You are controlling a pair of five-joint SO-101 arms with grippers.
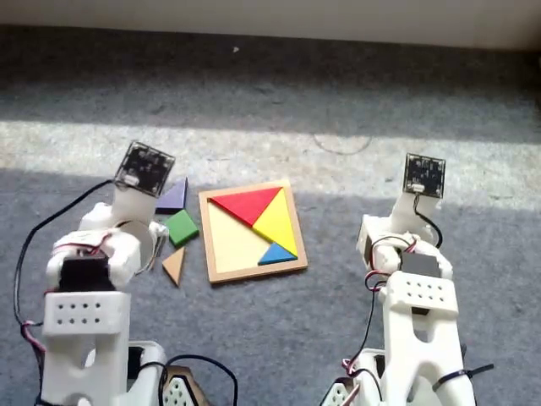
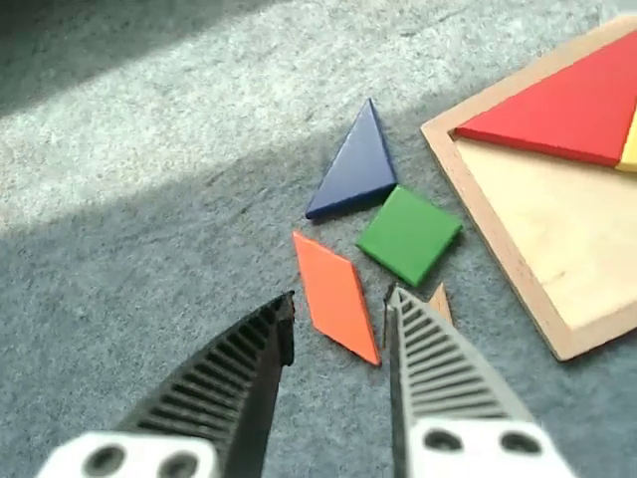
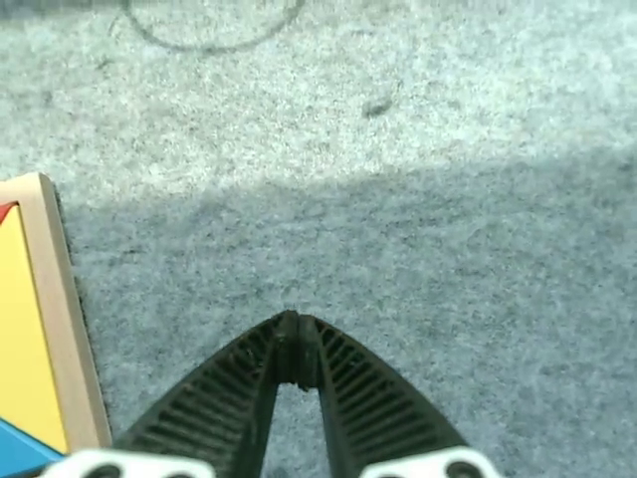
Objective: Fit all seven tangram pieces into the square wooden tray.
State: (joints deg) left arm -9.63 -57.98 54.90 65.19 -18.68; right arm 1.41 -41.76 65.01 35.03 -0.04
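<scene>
Tangram pieces (image 1: 180, 227): a red triangle (image 1: 248, 205), yellow triangle (image 1: 277, 222) and blue triangle (image 1: 275, 253) sit in the square wooden tray (image 1: 258, 272); a navy triangle (image 2: 353, 164), green square (image 2: 409, 234) and tan triangle (image 1: 173, 265) lie beside it. My left arm (image 1: 93, 271) hides the orange parallelogram (image 2: 336, 296) from above; my left wrist view shows it under my spread left pincer (image 2: 341, 297). My right pincer (image 3: 291, 324) is closed over carpet (image 3: 448, 199).

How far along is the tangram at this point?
Done: red triangle, yellow triangle and blue triangle lie in the tray. In hand: nothing gripped; the open left gripper hovers at the orange parallelogram. Left: that, the navy triangle, green square and tan triangle.
</scene>
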